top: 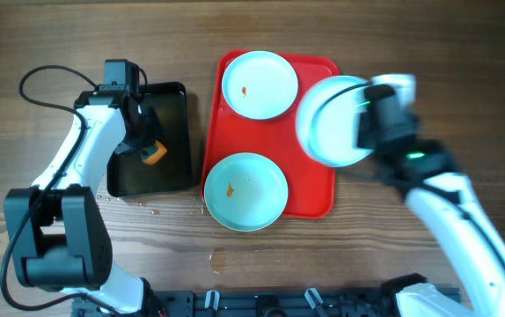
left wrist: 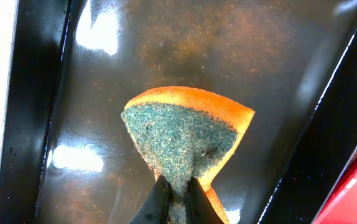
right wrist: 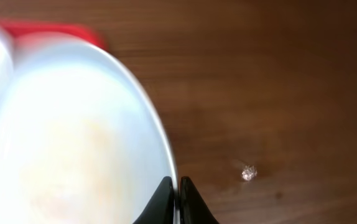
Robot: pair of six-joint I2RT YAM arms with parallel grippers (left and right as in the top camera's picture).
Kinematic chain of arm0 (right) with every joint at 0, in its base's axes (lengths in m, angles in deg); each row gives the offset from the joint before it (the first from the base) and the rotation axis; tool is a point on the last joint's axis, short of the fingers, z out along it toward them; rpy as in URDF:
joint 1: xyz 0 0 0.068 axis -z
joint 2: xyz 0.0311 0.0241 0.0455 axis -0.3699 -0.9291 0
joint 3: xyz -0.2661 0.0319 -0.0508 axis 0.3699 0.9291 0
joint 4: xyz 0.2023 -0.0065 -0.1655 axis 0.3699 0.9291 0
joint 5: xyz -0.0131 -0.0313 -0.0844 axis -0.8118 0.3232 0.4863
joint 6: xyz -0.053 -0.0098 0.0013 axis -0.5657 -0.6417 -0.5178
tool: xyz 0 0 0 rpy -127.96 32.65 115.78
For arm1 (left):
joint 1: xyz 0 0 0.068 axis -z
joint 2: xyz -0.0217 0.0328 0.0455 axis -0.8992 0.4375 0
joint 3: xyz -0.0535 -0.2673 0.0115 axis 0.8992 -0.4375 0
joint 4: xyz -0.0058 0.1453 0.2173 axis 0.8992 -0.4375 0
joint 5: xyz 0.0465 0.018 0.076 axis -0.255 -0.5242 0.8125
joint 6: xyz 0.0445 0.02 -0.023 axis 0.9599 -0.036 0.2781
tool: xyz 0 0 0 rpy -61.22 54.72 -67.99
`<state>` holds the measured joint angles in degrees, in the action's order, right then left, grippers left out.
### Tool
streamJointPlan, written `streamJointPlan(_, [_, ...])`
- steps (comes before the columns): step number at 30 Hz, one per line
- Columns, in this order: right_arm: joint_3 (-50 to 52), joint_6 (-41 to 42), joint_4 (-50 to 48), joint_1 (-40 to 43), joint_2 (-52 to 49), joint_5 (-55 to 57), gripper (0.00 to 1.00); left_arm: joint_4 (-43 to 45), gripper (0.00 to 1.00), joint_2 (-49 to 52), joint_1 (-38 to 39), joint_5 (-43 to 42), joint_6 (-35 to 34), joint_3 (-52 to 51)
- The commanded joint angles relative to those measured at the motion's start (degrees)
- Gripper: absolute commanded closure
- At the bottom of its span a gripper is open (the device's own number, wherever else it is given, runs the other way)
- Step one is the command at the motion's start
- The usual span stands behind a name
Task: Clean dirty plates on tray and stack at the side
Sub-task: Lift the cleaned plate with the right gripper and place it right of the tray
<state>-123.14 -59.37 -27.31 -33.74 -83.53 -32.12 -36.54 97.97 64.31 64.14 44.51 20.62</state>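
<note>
We hold one plate by its rim in our right gripper, jaws pinched narrow on it, above the right side of the red tray, which lies mid-table toward the far edge. On the tray rest a far plate and a near plate, the latter overhanging the near rim; both show orange-brown stains. Our left gripper pinches a sponge over the black tray, toward the left edge. We judge that nothing is stacked yet, and two plates remain to be wiped.

Two stained plates on red tray
</note>
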Motion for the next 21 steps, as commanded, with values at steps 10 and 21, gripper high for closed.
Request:
streamJointPlan(10, [0.0,8.2,2.8,39.1,-9.5,-28.0,0.96,0.2,0.96,-0.9,0.0,-0.7,1.1,-0.3])
streamJointPlan(21, [-0.4,9.2,0.8,40.2,-18.1,-26.7,0.55,0.1,0.96,-0.9,0.0,-0.7,1.2,-0.3])
